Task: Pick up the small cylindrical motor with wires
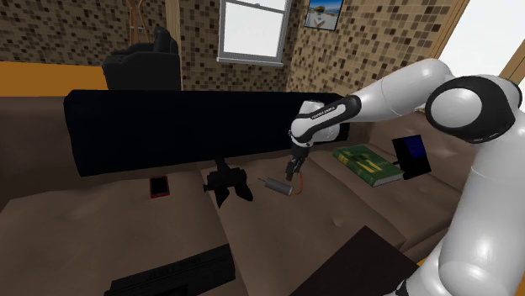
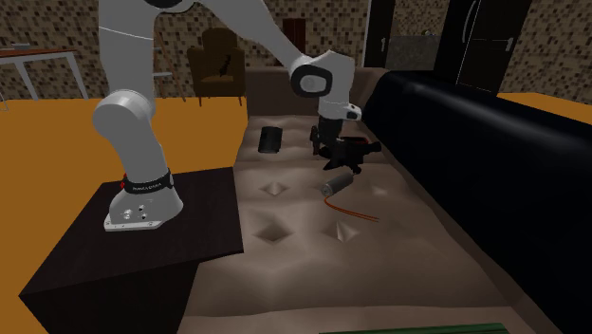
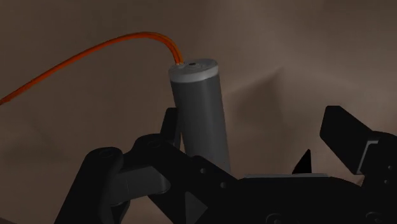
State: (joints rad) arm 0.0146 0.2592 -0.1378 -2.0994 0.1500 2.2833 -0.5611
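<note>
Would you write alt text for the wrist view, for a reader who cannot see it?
A grey cylindrical motor with an orange wire lies on a brown cushion, below the fingers of the open black pincer.

Brown tufted sofa (image 1: pixel 336 223), mosaic brown walls (image 1: pixel 67 34), white window (image 1: pixel 252 25), orange floor (image 2: pixel 57 152), dark armchair (image 1: pixel 143 63)

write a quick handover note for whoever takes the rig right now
Gripper: open, holding nothing, down low over the sofa seat.
Motor: lying on the seat below the fingers, close to one and well clear of the other. Its orange wire trails away from the far end.
Done: gripper is brought down to just above the motor.
Left: go down around the motor, shut on it, then lift it off the seat.
</note>
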